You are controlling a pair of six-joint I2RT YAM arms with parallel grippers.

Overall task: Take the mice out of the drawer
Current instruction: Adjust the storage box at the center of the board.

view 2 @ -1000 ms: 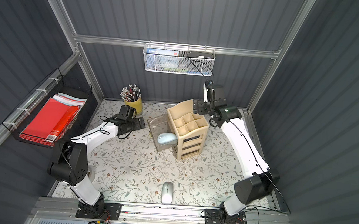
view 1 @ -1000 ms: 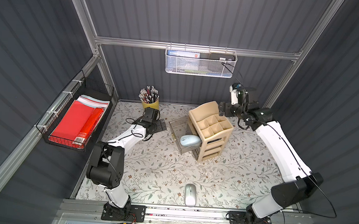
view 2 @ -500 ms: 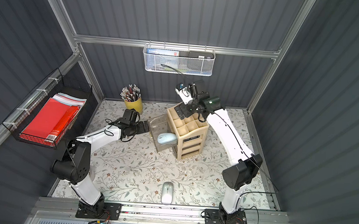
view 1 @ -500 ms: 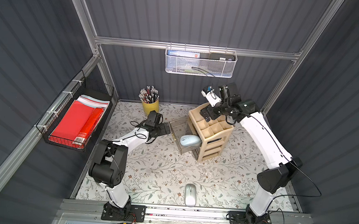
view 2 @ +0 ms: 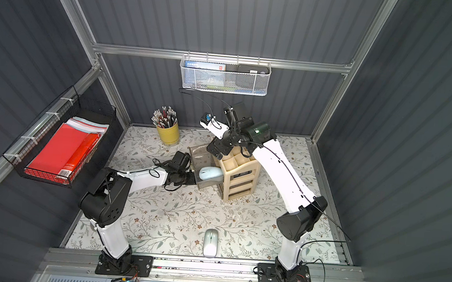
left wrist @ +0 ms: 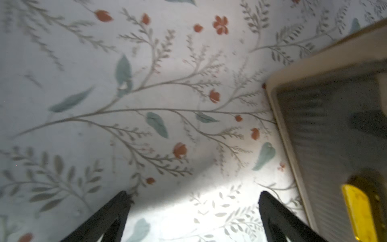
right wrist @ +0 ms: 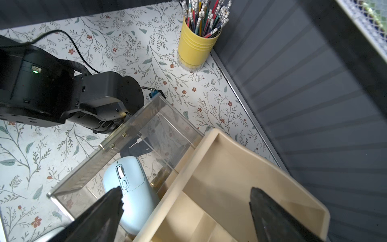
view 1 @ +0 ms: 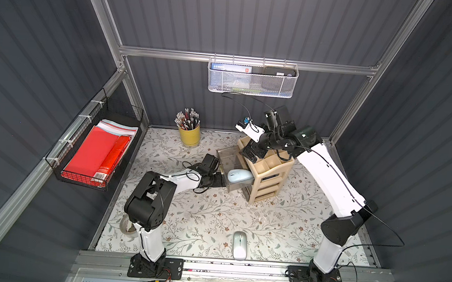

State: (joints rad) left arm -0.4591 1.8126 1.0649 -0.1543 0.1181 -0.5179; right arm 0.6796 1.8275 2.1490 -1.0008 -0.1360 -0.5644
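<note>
Dark ribbed walls enclose a floral-print bench (view 1: 207, 218). A beige drawer organiser (view 1: 270, 180) stands toward 1 o'clock, its clear drawer (view 1: 225, 157) pulled out toward 10 o'clock with a pale blue mouse (view 1: 240, 175) lying inside. A silver-white mouse (view 1: 239, 246) lies on the bench at 6 o'clock, near the front edge. The left pincer (left wrist: 193, 194), spread wide and empty, sits low at the drawer's front; the right pincer (right wrist: 186, 190), equally wide and empty, hovers over the organiser's top.

One mouse (view 1: 240, 175) in the drawer (view 1: 225, 157) below the right end effector (right wrist: 186, 189), left end effector (left wrist: 193, 192) beside the drawer front, second mouse (view 1: 239, 245) on the desk (view 1: 207, 218), well apart from both
</note>
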